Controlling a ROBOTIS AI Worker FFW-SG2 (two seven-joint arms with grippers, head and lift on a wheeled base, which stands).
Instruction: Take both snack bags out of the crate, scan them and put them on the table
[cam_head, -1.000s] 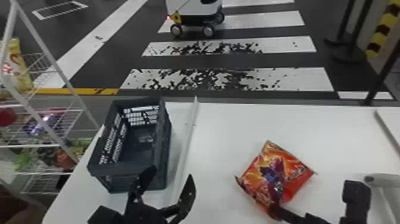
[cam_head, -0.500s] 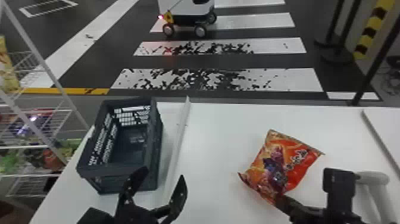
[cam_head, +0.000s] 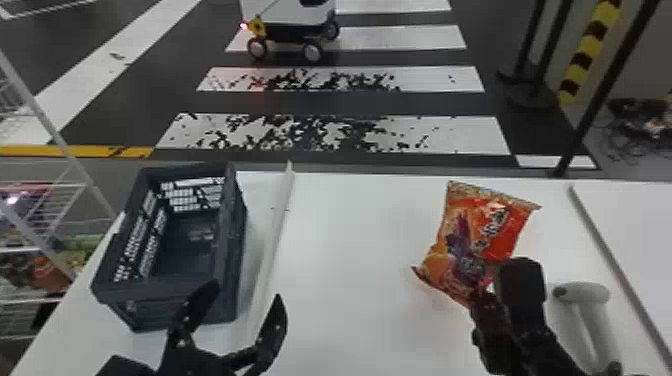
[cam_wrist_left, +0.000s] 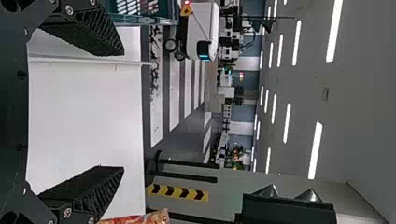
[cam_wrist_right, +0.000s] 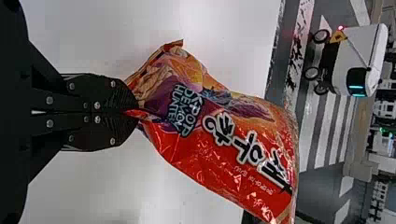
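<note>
So, white smooth table (cam_head: 350, 240) in front, w/ a thin white raised strip (cam_head: 277, 215) running near to far, just R of the dark blue-grey slatted plastic crate (cam_head: 165, 287) on the L side. Beyond: dark floor w/ worn white crossing stripes (cam_head: 320, 132), a white box-shaped wheeled robot (cam_head: 287, 15) far off, & a yellow/black striped pole (cam_head: 590, 55) far R. White wire rack (cam_head: 60, 185) at far L, packets on it.

Print: shiny red-orange snack bag (cam_head: 492, 227) has big white-edged dark lettering + smaller pale lettering on a purple patch.

R gripper (cam_head: 487, 292) is clamped on one bunched corner of the bag, rest of it fanned out over the table's R part; can't tell if it touches. L gripper (cam_head: 244, 295) is spread wide, nothing btwn its fingers, near the crate's R side.

Pinched corner hidden btwn the fingers; crate's near R part partly behind a L finger. Pale grey handled scanner (cam_head: 582, 292) near R, partly behind the R arm
</note>
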